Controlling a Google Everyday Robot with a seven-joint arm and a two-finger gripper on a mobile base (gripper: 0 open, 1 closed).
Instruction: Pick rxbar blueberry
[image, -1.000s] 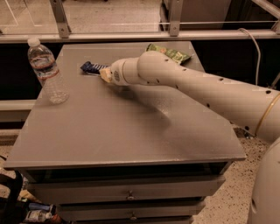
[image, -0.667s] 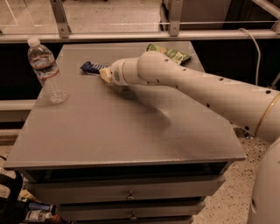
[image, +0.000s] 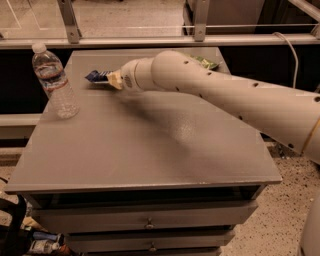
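The rxbar blueberry (image: 95, 76) is a small flat bar in a dark blue wrapper near the back left of the grey table (image: 150, 150). My gripper (image: 114, 79), at the end of the white arm that reaches in from the right, is shut on the bar's right end. The bar's left end sticks out to the left, just above the table top. The arm hides the rest of the gripper.
A clear water bottle (image: 54, 80) stands upright at the table's left edge, left of the bar. A green snack bag (image: 206, 62) lies at the back right, partly behind the arm. A metal railing (image: 150, 40) runs behind the table. Drawers are below the front edge.
My gripper and the blue bar have shifted together a little to the left and towards the back. The bottle and the green bag have not moved.
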